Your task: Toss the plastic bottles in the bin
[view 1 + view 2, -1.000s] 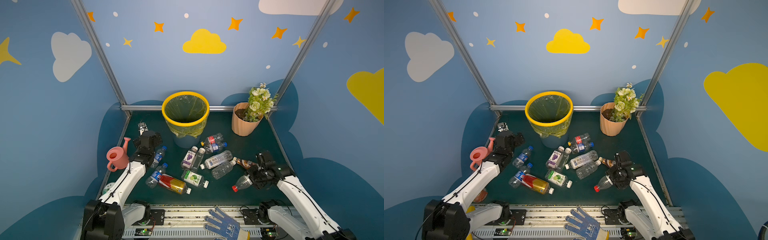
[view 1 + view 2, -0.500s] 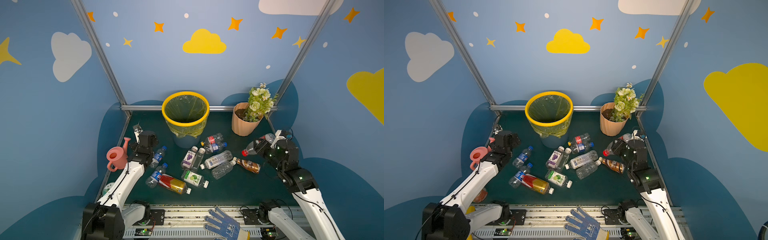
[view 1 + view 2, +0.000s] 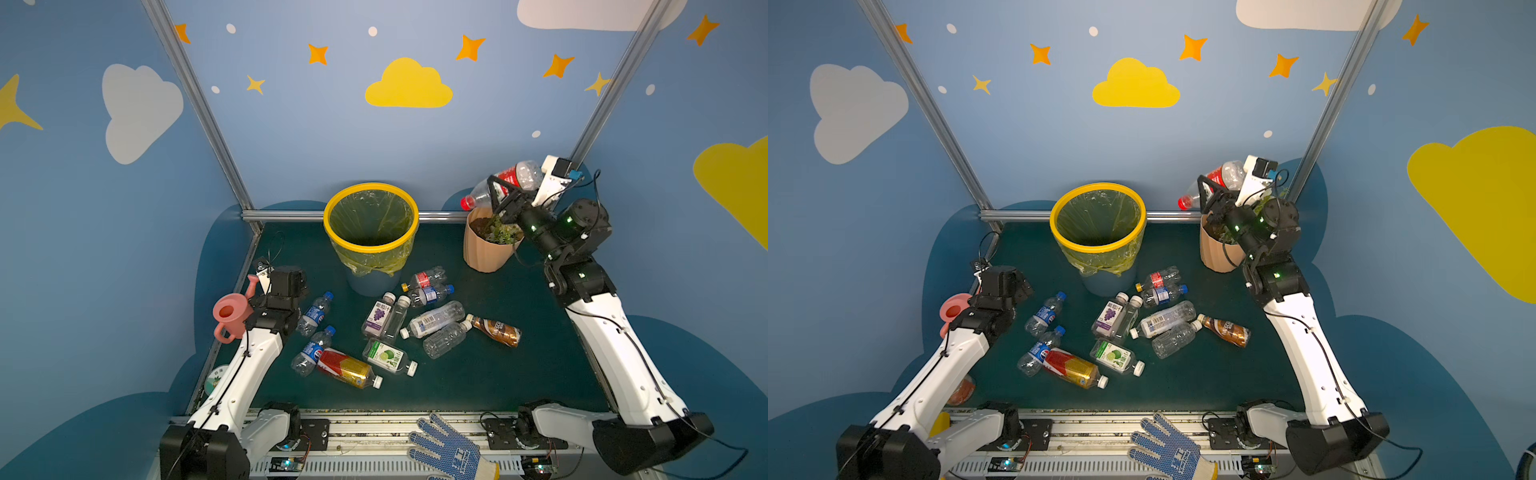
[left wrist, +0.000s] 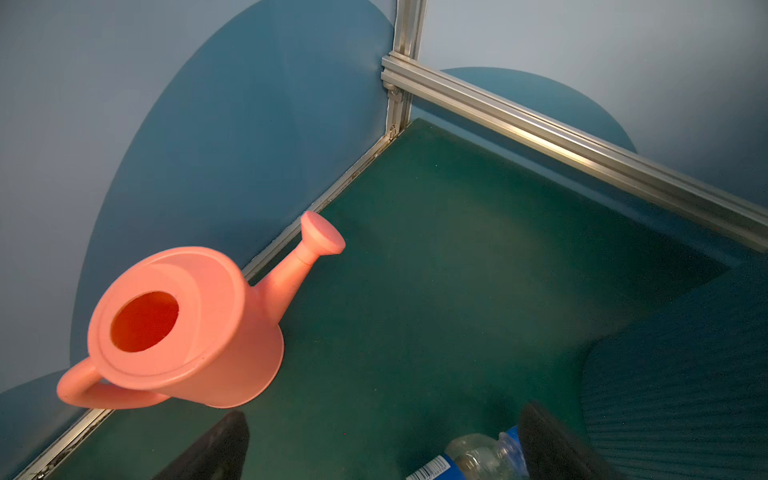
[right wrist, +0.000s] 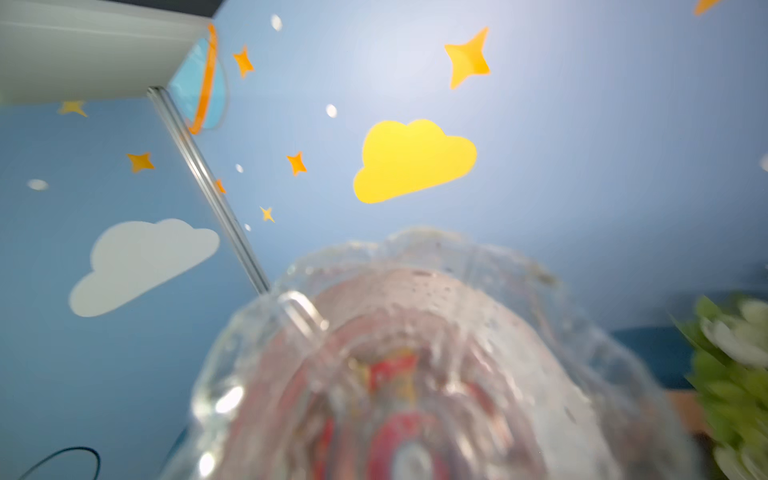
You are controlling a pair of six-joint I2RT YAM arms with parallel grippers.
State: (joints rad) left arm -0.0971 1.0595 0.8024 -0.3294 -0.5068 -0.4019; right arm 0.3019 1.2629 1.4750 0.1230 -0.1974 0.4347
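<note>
Holding red-capped bottle point(image 3: 524, 176), right jaws seemingly over pot point(image 3: 484, 254).

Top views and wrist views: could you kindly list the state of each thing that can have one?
bin: upright, bag-lined, mouth open.
red-capped bottle: capped, tilted, held aloft near the flower pot.
right gripper: shut on the red-capped bottle.
left gripper: open, holding nothing, low beside the watering can.
bottles on the mat: capped, lying on their sides.
watering can: upright.
flower pot: upright.
</note>
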